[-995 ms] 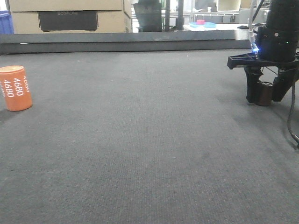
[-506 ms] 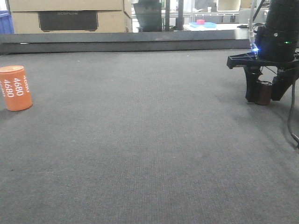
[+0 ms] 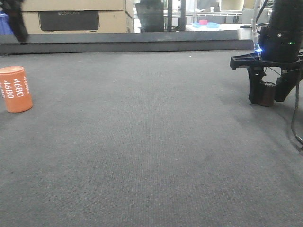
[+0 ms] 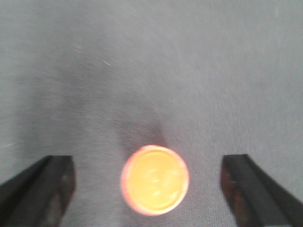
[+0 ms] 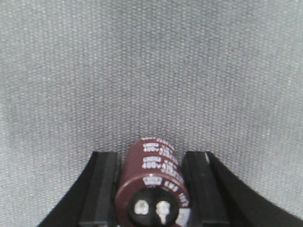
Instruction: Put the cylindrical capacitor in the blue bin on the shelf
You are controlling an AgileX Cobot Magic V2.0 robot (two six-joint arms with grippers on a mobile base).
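Exterior front-facing view: the right gripper (image 3: 269,100) stands at the right edge of the frame, pointing down at the grey mat (image 3: 142,151), with its two black fingers clenched on the cylindrical capacitor (image 3: 268,92). The capacitor is upright between them, its base at mat level; whether it touches the mat cannot be told. The orange cylinder (image 3: 15,89) printed "4680" stands upright at the far left of the frame, well apart from the capacitor. Right wrist view: the dark brown capacitor sits at bottom centre, both finger pads pressed against its sides, two silvery terminals showing on the near end. Left wrist view: the left gripper (image 4: 147,165) is released, with its fingers spread wide at the lower left and lower right corners. The orange cylinder's round top lies between them at lower centre, touching neither finger.
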